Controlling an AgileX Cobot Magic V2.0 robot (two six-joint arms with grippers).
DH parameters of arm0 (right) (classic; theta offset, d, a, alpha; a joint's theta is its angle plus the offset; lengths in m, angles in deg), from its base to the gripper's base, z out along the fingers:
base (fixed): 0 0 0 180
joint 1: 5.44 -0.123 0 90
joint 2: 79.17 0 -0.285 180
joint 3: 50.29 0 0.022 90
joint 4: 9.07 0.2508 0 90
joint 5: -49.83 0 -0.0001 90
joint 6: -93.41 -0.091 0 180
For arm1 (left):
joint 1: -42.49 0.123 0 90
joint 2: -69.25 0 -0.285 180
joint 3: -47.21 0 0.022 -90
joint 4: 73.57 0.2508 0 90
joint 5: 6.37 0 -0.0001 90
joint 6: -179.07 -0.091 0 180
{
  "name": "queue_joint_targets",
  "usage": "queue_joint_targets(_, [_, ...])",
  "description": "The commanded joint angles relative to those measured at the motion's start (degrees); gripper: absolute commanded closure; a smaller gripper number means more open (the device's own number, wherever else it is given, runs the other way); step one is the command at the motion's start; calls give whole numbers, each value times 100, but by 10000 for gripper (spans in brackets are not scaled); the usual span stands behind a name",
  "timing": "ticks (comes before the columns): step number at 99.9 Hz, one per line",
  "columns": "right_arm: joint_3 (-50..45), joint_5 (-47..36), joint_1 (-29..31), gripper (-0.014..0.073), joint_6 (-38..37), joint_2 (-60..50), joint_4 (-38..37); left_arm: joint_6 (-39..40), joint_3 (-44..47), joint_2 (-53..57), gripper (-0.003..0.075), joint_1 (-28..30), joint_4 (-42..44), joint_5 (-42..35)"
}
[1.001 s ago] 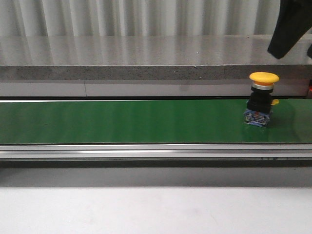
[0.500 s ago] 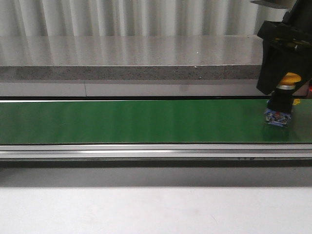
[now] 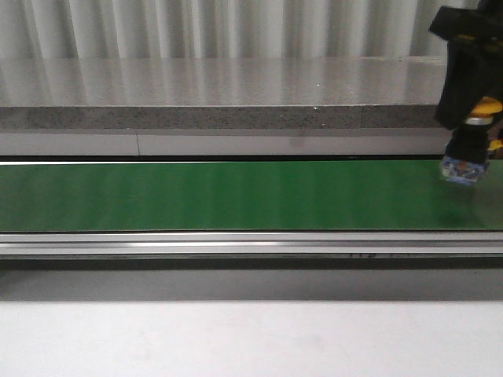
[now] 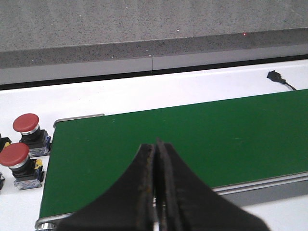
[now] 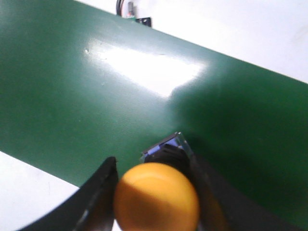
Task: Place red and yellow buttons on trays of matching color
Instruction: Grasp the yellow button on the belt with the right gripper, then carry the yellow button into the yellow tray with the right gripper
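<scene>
One yellow button (image 3: 474,141) is what we are handling now, and our right hand (image 5: 154,192) is gripping it, one finger on each side of the body just under the yellow cap. In the front view it is hanging at the far right end of the green belt (image 3: 236,195), its blue base tilted and seemingly just clear of the belt surface. We are judging this to be the lift-and-carry part of the step, so we are wanting a steady, straight rise first, keeping the button upright so the tilted base is not catching the belt or slipping between the fingers. Only then should we be swinging it toward the yellow tray.

We are not seeing any tray in these views, so we cannot say where the matching one is sitting or what it is holding.

Farther off on the left side, our left hand (image 4: 156,192) is hovering over the near edge of the belt with its fingers pressed together and nothing between them. Beyond the belt's left end, two red buttons (image 4: 26,127) (image 4: 17,159) are standing upright on the white bench (image 4: 144,94), close beside each other and not on any tray we can make out.
</scene>
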Motion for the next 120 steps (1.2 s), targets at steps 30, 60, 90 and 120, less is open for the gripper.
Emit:
queue_joint_targets(30, [137,206,1559,494,-1152,-1199,-876,-1,-153,-10,740,-45,-45,-456])
queue_joint_targets(60, [-143,-113,3259,494,-1462,-1273,-1070,-1,-153,-10,740,-45,-45,-456])
queue_joint_targets(90, [-264,-1007,4802,494,-1921,-1177,-1070,-1,-153,-10,740,-45,-45,-456])
queue_joint_targets(120, [-264,-1662,4859,494,-1926,-419,-1064,-1,-153,-10,740,-45,-45,-456])
